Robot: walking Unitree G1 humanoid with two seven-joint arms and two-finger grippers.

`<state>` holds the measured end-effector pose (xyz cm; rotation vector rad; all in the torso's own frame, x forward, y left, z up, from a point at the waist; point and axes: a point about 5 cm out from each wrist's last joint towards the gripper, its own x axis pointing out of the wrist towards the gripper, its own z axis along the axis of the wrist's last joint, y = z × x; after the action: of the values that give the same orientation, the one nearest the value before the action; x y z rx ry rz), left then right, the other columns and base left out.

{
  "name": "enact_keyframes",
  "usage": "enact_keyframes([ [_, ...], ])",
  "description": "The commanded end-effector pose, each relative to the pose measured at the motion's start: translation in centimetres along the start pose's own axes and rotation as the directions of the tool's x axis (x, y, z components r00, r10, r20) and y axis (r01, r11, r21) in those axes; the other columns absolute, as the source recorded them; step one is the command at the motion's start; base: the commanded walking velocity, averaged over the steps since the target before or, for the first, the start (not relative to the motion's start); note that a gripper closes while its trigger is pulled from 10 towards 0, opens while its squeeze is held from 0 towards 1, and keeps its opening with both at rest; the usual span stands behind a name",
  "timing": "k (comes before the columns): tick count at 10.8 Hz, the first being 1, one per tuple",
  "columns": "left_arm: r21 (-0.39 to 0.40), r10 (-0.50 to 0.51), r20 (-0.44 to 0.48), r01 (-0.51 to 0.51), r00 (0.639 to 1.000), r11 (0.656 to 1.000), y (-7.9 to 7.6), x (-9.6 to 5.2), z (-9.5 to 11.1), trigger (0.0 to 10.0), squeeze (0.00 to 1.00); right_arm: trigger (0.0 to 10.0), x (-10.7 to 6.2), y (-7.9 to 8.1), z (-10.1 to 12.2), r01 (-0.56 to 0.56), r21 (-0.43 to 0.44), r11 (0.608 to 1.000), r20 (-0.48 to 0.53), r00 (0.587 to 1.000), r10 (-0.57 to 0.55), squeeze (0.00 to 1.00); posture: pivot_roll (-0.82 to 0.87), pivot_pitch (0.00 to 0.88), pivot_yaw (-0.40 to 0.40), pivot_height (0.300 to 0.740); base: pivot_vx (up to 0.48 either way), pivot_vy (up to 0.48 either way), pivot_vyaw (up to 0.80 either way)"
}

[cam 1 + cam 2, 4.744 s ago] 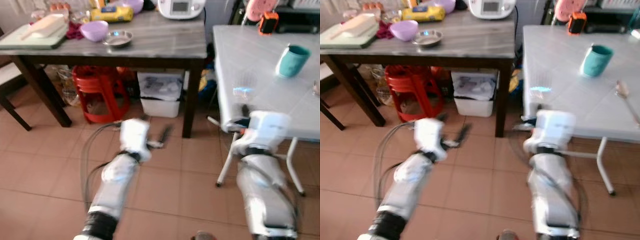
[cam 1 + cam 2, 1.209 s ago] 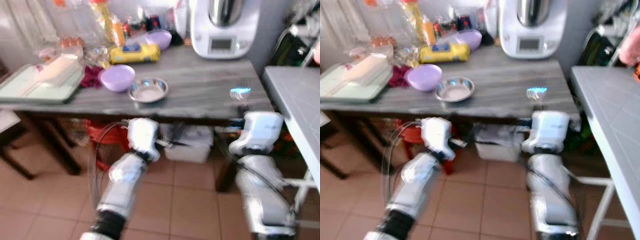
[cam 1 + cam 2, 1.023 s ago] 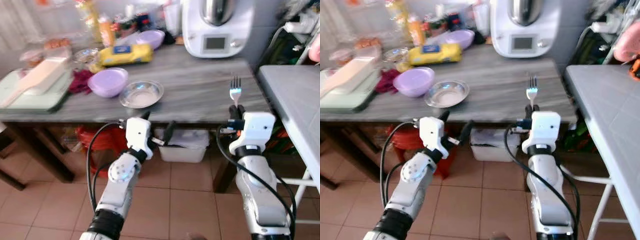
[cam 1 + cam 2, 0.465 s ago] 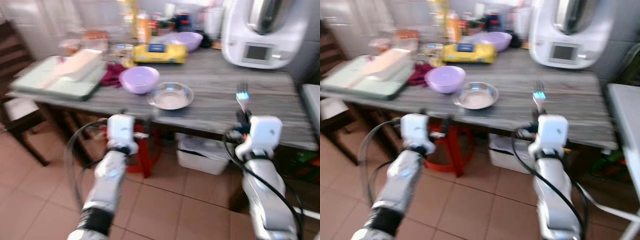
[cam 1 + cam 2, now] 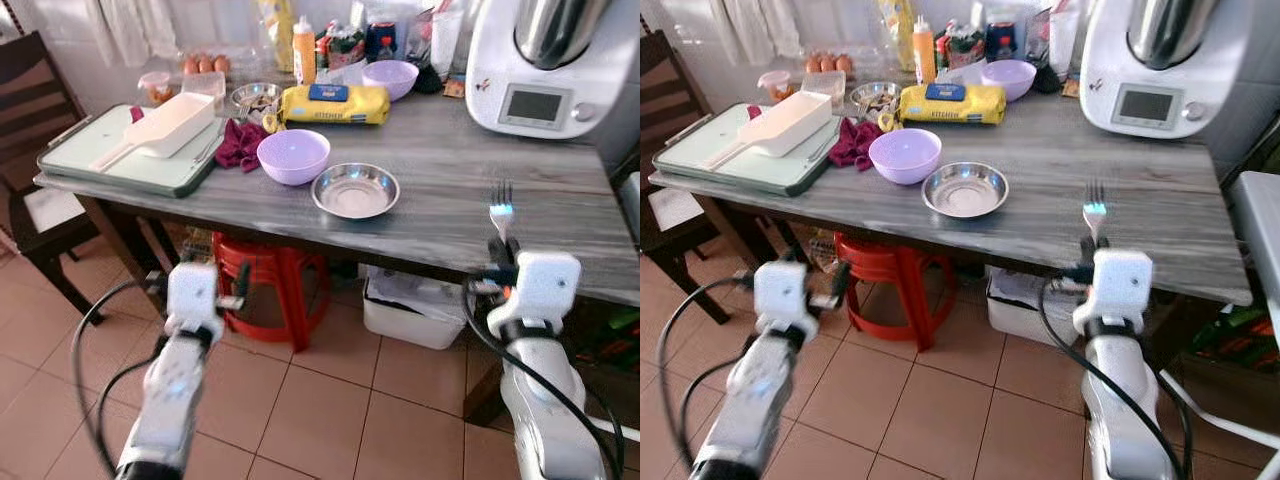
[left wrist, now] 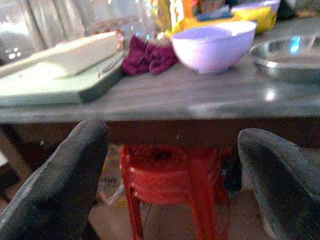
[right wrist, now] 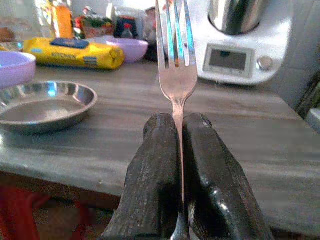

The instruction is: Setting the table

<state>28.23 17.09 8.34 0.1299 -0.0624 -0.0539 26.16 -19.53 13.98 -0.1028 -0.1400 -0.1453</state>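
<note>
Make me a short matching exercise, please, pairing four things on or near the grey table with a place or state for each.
Things:
1. fork
2. metal dish
3. red stool
4. left gripper

Places or states:
A. under the table
B. open, holding nothing
C. clamped upright in the right gripper
D. beside the purple bowl

Pairs: 1-C, 2-D, 3-A, 4-B

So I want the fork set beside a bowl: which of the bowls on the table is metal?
The shallow steel bowl nearest the table's front edge, just right of the closer purple bowl. The other purple bowl sits at the back.
</note>
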Motion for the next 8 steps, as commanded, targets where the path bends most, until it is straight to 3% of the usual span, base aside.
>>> enact_keyframes([
  [1,0.009,0.014,0.006,-0.014,1.000,1.000,0.5,-0.1,0.4,10.0,0.00,10.0,-0.1,-0.2,0.5,0.021,0.021,1.000,0.022,1.000,-0.021,0.00,-0.17,0.051,0.068,0.740,0.000,0.000,0.00],
  [4,-0.015,-0.026,0.014,0.026,1.000,1.000,-0.5,0.4,1.0,10.0,0.00,10.0,-0.1,0.7,0.3,0.010,0.032,0.999,0.019,1.000,-0.011,0.00,-0.17,0.057,0.088,0.740,0.000,0.000,-0.47],
  [8,-0.031,-0.068,0.019,0.068,0.998,0.997,-1.2,1.1,1.5,10.0,0.00,10.0,-0.3,0.1,0.3,0.048,0.037,0.998,0.016,0.999,-0.048,0.00,-0.18,0.064,0.102,0.740,0.000,0.323,-0.60],
])
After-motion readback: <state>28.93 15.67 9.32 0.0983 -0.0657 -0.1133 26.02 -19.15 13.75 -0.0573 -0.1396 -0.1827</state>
